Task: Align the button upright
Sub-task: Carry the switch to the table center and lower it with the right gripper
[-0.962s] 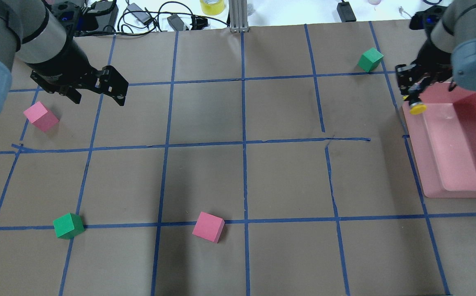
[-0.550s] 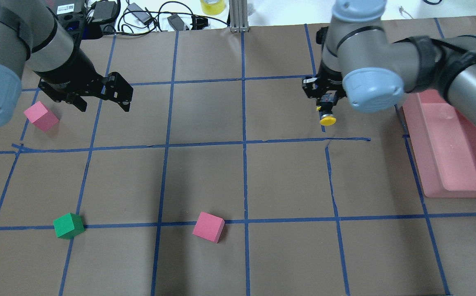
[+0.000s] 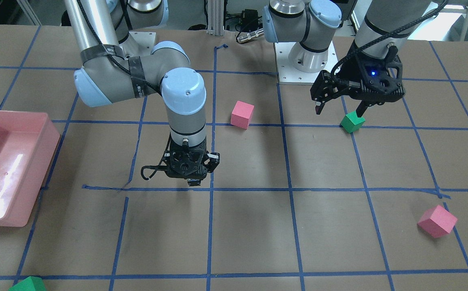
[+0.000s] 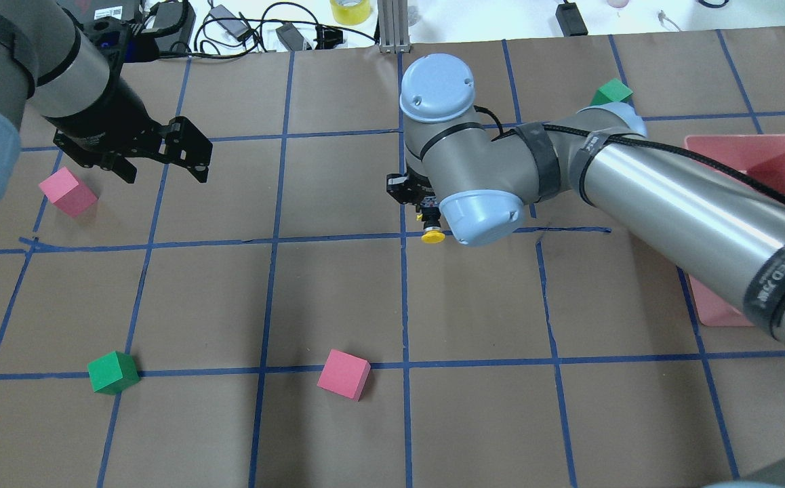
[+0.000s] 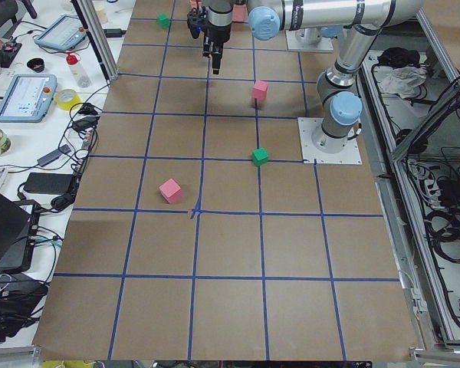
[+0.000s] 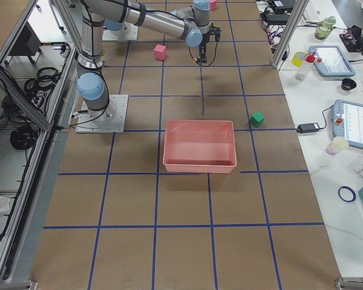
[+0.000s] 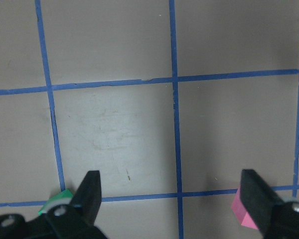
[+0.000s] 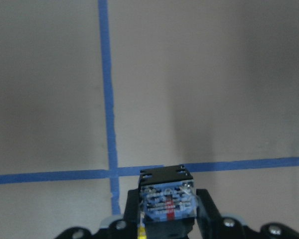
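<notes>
The right gripper is closed tight on the button, which sits right between its two fingers, with its yellow cap peeking out beside them. The left gripper is wide open and holds nothing. A green cube peeks out by one finger and a pink cube by the other.

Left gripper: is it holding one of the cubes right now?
No, the left gripper is open, its fingers spread wide with only the table between them.
</notes>
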### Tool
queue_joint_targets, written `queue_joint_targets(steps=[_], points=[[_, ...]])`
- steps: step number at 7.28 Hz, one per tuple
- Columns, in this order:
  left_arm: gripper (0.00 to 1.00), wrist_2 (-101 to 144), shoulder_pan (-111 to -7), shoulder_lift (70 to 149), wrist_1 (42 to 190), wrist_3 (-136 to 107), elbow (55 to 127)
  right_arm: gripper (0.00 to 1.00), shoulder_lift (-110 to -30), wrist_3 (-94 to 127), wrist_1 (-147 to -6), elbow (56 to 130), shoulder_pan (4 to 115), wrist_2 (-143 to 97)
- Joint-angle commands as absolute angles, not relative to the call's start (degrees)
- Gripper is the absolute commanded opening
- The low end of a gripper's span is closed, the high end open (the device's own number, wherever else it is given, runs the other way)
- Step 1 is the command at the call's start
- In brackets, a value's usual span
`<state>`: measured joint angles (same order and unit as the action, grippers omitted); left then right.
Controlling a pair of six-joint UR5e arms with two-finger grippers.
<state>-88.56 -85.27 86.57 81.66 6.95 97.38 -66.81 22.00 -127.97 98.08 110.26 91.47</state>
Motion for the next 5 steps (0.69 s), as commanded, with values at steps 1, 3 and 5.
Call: queue_joint_targets(steps=[1, 3, 5], points=[[1.0, -87.8, -85.69, 86.4, 81.12, 6.67, 98.52, 0.0, -63.38, 22.58, -130.42, 98.0, 113.54, 88.59], [1.0, -89.02, -85.25, 86.92, 80.51, 6.77, 98.0, 0.0, -61.88, 22.59, -132.45, 98.0, 113.56, 89.46], [1.0, -87.3, -85.08, 87.19, 81.29, 6.07, 97.91, 0.0, -61.61, 24.86, -134.29, 98.09, 113.64, 91.75]])
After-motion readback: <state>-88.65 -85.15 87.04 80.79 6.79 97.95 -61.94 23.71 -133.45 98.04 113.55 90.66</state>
